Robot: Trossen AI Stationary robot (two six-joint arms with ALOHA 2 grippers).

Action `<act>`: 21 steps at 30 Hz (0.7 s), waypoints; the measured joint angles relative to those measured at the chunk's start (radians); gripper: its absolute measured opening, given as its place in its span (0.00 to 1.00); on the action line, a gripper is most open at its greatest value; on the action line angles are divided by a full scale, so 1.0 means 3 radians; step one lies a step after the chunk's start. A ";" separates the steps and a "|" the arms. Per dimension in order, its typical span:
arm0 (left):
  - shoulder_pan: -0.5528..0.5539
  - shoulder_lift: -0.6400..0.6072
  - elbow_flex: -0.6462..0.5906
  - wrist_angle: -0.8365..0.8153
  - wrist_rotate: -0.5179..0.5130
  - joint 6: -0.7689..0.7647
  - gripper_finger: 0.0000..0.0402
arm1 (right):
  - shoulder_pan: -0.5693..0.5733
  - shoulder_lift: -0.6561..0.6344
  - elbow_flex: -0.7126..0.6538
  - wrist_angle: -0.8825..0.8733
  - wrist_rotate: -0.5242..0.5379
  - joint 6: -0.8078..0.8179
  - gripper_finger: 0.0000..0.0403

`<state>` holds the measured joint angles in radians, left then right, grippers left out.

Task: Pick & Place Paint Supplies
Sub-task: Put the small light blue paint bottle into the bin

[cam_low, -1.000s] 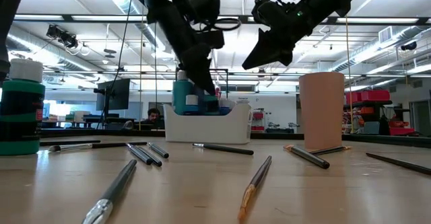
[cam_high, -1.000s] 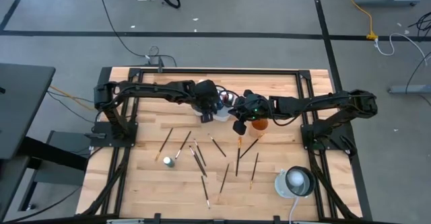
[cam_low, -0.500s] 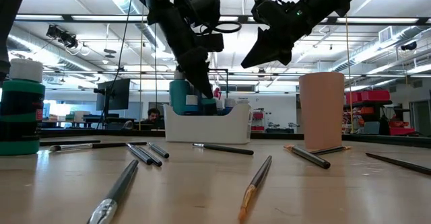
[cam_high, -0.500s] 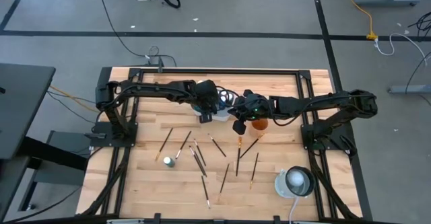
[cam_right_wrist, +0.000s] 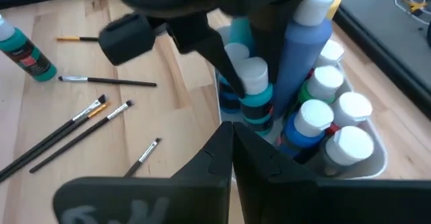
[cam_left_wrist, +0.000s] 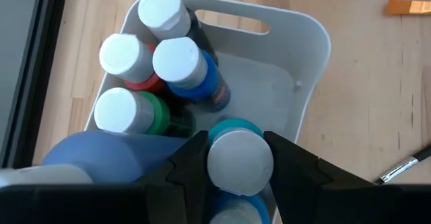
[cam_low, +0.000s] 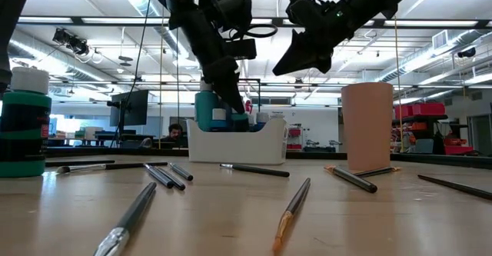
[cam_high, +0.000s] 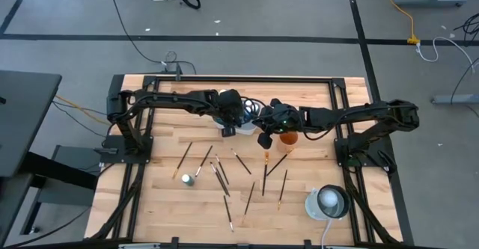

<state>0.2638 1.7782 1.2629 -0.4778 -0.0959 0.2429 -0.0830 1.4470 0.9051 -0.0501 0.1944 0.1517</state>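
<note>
Left gripper [cam_left_wrist: 232,158], at upper centre of the high view, holds a teal bottle [cam_left_wrist: 239,162] by its white cap, jaws clamped on either side, over the white tray [cam_left_wrist: 306,83]. Against the pictures a second earlier, the bottle has barely moved, its body still showing above the tray wall in the low view; the arm has barely shifted either. The bottle hangs in the tray's open corner, beside four white-capped bottles [cam_left_wrist: 182,66] and a tall blue bottle [cam_right_wrist: 300,56]. Right gripper [cam_high: 264,139], jaws together and empty, hovers just right of the tray, near the cup [cam_low: 367,125], unchanged. Still to be collected, judging by the surface: another teal bottle [cam_low: 24,124] at the far left of the low view, and many brushes [cam_high: 226,185] scattered across the lower middle of the high view. The surface [cam_high: 157,197] also carries a white round object [cam_high: 328,201] at lower right.
</note>
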 joint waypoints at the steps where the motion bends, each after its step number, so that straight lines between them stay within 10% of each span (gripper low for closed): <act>1: 0.0000 0.0000 0.0000 0.0001 -0.0001 0.0001 0.35 | 0.0000 0.0032 0.0000 0.0002 0.0001 0.0004 0.03; 21: -0.0013 0.0009 0.0290 -0.0694 0.0271 -0.0087 0.34 | -0.0170 0.0453 -0.0001 0.0116 0.0072 -0.0186 0.03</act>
<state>0.2600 1.7809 1.3499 -0.6861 -0.0147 0.2168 -0.1341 1.5829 0.9047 -0.0153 0.2161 0.0959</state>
